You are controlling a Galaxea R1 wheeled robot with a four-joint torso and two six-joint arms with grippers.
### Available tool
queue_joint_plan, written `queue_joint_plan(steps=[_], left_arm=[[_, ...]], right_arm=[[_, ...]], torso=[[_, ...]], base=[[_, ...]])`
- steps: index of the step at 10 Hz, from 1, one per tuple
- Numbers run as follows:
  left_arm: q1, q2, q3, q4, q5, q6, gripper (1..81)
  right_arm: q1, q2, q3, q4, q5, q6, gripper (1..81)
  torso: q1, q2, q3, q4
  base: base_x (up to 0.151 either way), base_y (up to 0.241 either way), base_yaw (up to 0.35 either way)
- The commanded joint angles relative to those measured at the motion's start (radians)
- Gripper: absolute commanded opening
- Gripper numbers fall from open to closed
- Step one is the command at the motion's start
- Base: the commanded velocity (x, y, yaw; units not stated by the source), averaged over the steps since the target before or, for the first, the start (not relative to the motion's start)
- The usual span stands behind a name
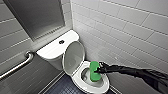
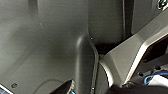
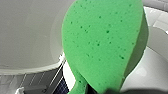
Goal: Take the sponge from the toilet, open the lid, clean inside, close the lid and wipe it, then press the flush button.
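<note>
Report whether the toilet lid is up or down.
Up. The lid stands raised in front of the tank, and the bowl rim lies uncovered.

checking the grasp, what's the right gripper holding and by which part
The right gripper holds the sponge, seemingly near its pinched middle; the exact contact is hidden.

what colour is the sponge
The sponge is bright green, speckled with small darker pores. It shows best in the right wrist view.

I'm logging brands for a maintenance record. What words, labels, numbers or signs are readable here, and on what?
None: no readable text on the toilet, the lid, the flush button, the sponge or the wall tiles.
</note>
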Motion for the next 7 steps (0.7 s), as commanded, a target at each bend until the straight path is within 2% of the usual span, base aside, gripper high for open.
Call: queue_joint_plan(steps=[1,3,5,6,7], left_arm=[[0.026,-0.001,0.018,-0.002,0.071,-0.001,81.1],[0.026,0.003,0.018,-0.002,0.071,-0.001,81.1],[0.026,0.007,0.018,-0.002,0.071,-0.001,81.1],[0.026,0.007,0.016,-0.002,0.071,-0.001,81.1],[0.026,0.006,0.016,-0.002,0.071,-0.001,81.1]], right_arm=[[0.156,-0.005,0.015,0.040,-0.035,0.010,1.0],[0.164,-0.002,0.015,0.042,-0.033,0.011,1.0],[0.164,-0.002,0.015,0.042,-0.026,0.011,1.0],[0.167,0.000,0.015,0.040,-0.024,0.010,1.0],[0.173,0.003,0.015,0.040,-0.024,0.011,1.0]], torso=[[0.000,0.000,-0.026,0.000],[0.000,0.000,-0.049,0.000],[0.000,0.000,-0.116,0.000],[0.000,0.000,-0.250,0.000],[0.000,0.000,-0.101,0.000]], base=[[0.000,0.000,0.000],[0.000,0.000,0.000],[0.000,0.000,0.000],[0.000,0.000,0.000],[0.000,0.000,0.000]])
